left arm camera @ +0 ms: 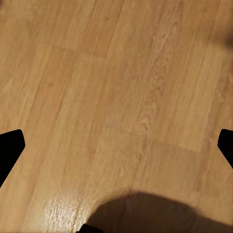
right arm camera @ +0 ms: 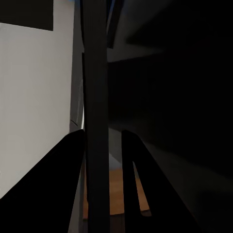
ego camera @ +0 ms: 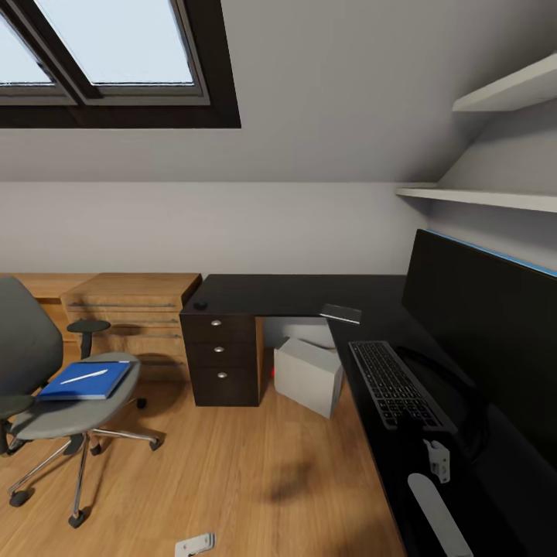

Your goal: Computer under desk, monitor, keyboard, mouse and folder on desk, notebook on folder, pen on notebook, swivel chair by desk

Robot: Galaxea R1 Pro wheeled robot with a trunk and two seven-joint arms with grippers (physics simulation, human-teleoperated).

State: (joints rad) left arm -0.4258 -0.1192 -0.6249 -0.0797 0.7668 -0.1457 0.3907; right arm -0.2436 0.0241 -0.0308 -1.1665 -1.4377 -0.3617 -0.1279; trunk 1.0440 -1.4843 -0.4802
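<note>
The swivel chair (ego camera: 54, 418) stands on the floor at the left, apart from the desk (ego camera: 278, 294). On its seat lies the blue folder (ego camera: 108, 384) with the white pen (ego camera: 85, 377) on top. The monitor (ego camera: 487, 340) stands on the desk's right wing with the keyboard (ego camera: 391, 383) in front of it. The grey notebook (ego camera: 341, 313) lies at the desk's inner corner. A small black mouse (ego camera: 200, 305) sits at the desk's left end. The pale computer (ego camera: 308, 375) is under the desk. My right gripper (right arm camera: 103, 133) is shut on the keyboard's thin dark edge. My left gripper (left arm camera: 116, 145) hangs open over bare floor.
A light wooden drawer unit (ego camera: 131, 309) stands against the wall behind the chair. The desk's black drawers (ego camera: 220, 356) sit left of the computer. Wall shelves (ego camera: 495, 197) hang above the monitor. Open wooden floor (ego camera: 247, 472) lies between chair and desk.
</note>
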